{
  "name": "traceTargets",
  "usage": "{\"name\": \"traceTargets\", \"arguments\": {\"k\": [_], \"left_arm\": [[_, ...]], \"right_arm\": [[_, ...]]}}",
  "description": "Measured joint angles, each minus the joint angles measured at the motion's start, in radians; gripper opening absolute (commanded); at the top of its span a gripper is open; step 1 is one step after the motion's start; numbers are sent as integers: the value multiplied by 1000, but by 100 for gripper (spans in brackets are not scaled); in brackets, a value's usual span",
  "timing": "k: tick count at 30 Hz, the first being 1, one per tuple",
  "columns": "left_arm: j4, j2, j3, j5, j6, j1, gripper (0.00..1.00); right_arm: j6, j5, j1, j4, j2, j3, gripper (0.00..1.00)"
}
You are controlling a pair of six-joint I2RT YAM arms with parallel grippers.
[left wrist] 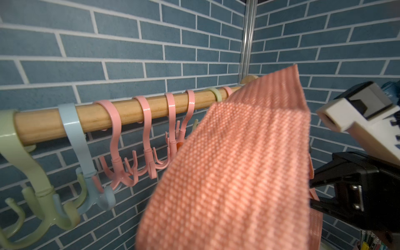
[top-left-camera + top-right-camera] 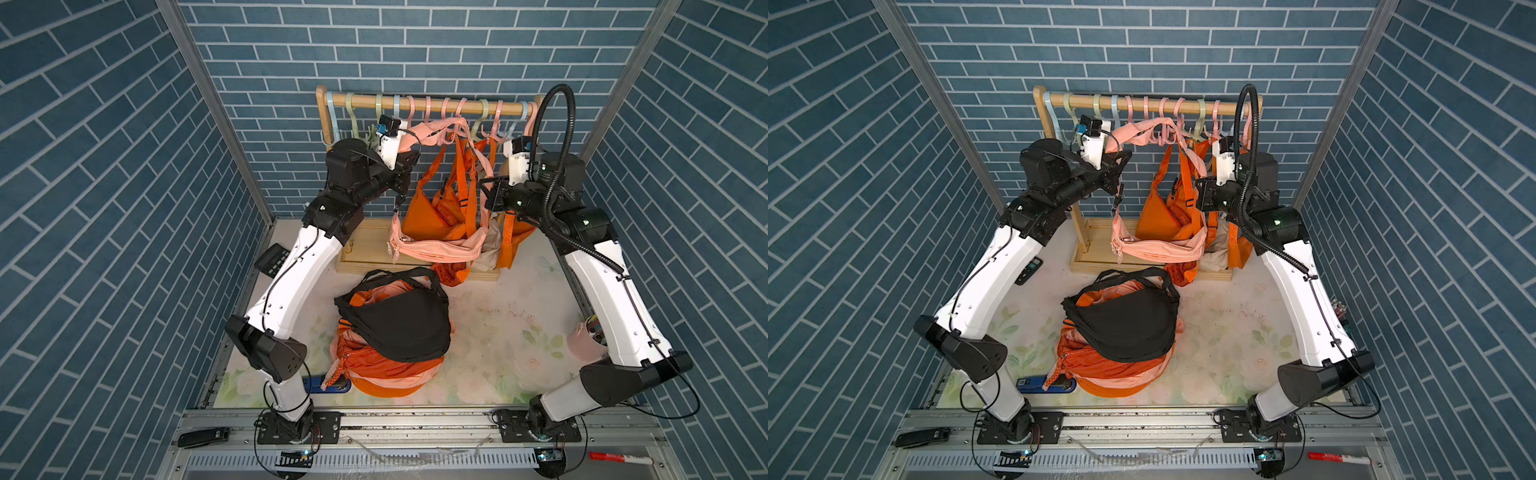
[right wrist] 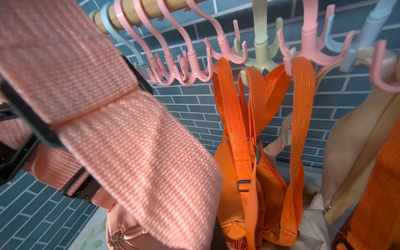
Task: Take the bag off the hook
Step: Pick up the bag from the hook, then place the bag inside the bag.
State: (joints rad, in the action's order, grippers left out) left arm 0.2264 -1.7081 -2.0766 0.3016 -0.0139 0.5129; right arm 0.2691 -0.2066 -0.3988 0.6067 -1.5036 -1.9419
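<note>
Our left gripper (image 2: 407, 160) and right gripper (image 2: 484, 191) look clamped shut on the pink bag's strap (image 2: 436, 129), which peaks among the pink hooks (image 3: 191, 58) while the pink bag (image 2: 436, 247) hangs at 12 o'clock before the wooden rack (image 2: 365, 102), so we judge unhooking begun but unfinished.

The left arm (image 2: 291, 282) and the right arm (image 2: 615, 299) both have long white shells with round edges. Tiny dark screw holes dot the white shells. Big black caps (image 2: 270, 353) cover the bends, and the top parts are black and boxy. A thin black cable (image 2: 269, 293) runs along the left arm. A thick, ribbed black hose (image 2: 570, 124) makes a loop at the upper right of the frame. Each arm has a flat black plate (image 2: 297, 428) with silver screws at its foot. The left claw (image 2: 409, 160) and the right claw (image 2: 486, 193) are black. A white block (image 2: 390, 149) sits by each claw. Small lights (image 2: 586, 222) glow on the black parts.
</note>
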Motion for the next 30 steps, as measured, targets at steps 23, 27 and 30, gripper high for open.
{"name": "traceTargets", "arguments": {"k": [23, 27, 30], "left_arm": [[84, 699, 608, -182, 75, 151, 0], [153, 782, 646, -196, 59, 167, 0], [200, 839, 668, -192, 45, 177, 0]], "right_arm": [[-9, 18, -240, 44, 384, 275, 0], [-9, 19, -265, 66, 434, 336, 0], [-14, 19, -277, 70, 475, 375, 0]]}}
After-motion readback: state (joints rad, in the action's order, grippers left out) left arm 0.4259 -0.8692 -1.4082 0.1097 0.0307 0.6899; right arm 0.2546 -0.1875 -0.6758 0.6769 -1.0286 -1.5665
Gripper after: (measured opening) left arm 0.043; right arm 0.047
